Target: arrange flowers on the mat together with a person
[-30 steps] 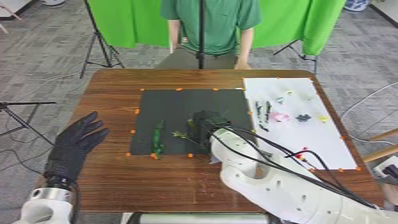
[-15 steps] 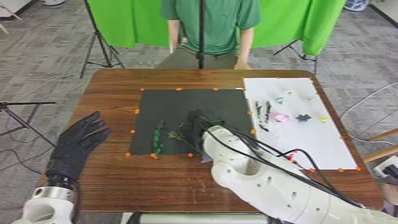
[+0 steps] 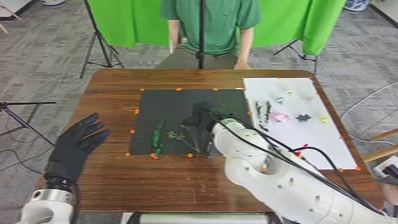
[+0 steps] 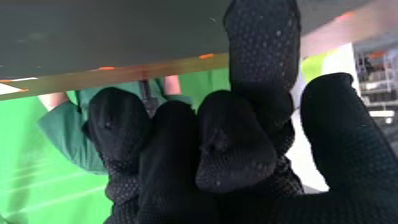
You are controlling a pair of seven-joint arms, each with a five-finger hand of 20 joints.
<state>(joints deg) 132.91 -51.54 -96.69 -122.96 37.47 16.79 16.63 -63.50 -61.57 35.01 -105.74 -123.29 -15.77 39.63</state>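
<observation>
Your right hand [image 3: 201,119] is over the dark mat [image 3: 173,102], toward its right side, with the back of the arm slanting in from the lower right. In the right wrist view, the black-gloved fingers [image 4: 260,45] are curled in, so you have a closed hand with nothing visible in its grasp. Nearest to it, a thin sprig with pale green tips [image 3: 175,135] lies slantwise on the mat, its tips toward the left. Further left on the same mat is a leafy green stem [image 3: 158,138], lying roughly parallel to the mat's left edge (an orange marker [image 3: 155,156] sits just by its lower end).

To the right, on your white mat [image 3: 315,150], two slender dark stems [image 3: 266,111] lie side by side; beyond them are a pink flower [image 3: 280,117], a dark gray flower [image 3: 303,118] and a yellow flower [image 3: 322,119]. Your left hand [image 3: 75,145] is well apart, left of the dark mat, fingers extended and slightly spread.
</observation>
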